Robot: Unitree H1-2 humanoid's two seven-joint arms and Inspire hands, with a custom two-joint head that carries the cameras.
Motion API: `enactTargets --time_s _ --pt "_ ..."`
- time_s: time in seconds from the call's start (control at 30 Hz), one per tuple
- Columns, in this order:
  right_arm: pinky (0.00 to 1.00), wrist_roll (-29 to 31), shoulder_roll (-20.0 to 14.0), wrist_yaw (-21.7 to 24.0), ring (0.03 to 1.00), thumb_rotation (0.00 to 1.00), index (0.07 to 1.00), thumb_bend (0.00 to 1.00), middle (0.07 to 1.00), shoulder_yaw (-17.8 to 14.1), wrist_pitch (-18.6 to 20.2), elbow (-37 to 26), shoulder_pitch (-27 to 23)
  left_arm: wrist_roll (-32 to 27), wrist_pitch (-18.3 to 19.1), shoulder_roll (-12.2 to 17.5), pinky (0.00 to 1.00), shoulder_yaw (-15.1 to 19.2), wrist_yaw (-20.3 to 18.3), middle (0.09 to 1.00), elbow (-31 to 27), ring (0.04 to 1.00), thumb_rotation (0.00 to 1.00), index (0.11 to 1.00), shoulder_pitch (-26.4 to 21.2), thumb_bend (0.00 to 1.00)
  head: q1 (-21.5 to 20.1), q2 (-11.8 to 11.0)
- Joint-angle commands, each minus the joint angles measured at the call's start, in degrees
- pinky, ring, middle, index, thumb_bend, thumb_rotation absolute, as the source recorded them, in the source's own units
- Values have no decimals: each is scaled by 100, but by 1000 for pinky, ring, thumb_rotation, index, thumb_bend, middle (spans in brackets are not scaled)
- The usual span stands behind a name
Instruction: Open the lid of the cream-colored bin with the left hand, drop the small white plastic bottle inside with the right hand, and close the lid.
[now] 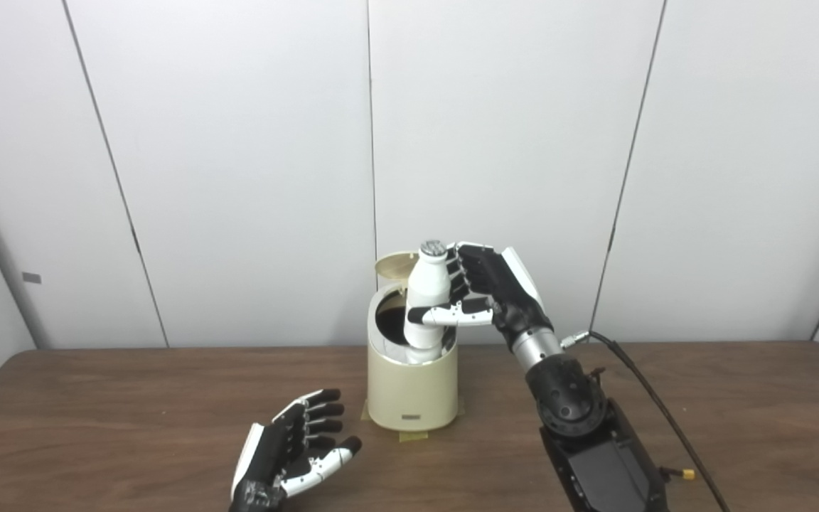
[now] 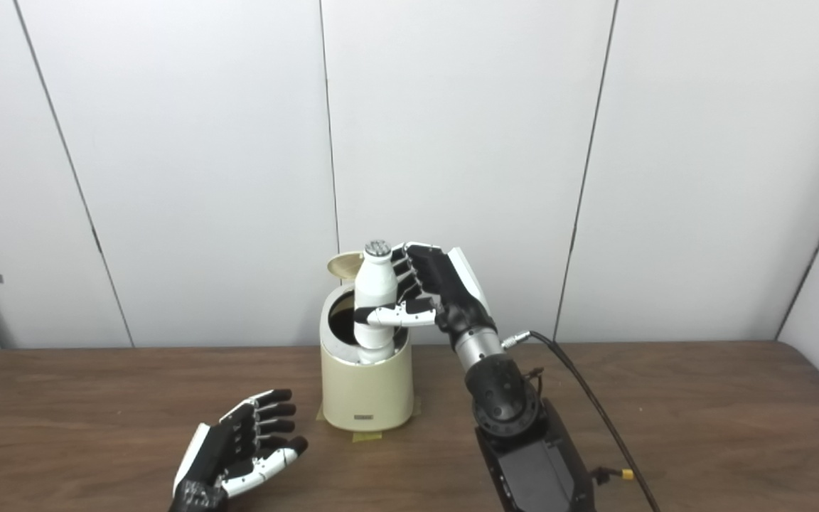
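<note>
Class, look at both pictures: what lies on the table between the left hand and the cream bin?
Nothing: only bare table separates the left hand from the cream bin, shown in both eye views.

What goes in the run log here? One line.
lid: open | right hand: holds white bottle upright over cream bin | left hand: open, idle

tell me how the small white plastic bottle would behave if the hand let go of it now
The small white plastic bottle probably falls straight in: it is upright with its base just above the cream-colored bin. It looks rigid, keeping its shape in the right hand. Being round, it would likely roll if laid on the table.
</note>
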Motion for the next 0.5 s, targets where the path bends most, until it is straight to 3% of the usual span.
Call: enactTargets --time_s 0.0,0.17,0.47 --pt "323 1 16 -134 383 0 536 513 485 -17 -350 -38 -466 21 -82 -44 660 -7 81 751 -263 715 119 795 -191 694 24 19" --pt "366 -74 35 -315 379 0 540 512 483 35 -674 329 -591 61 3 -53 669 -33 85 755 -335 716 113 796 -175 685 38 42" --pt "355 -2 117 -445 389 0 538 496 491 -22 -848 723 -728 109 38 -66 689 -55 84 753 -397 713 126 794 -131 694 59 75"
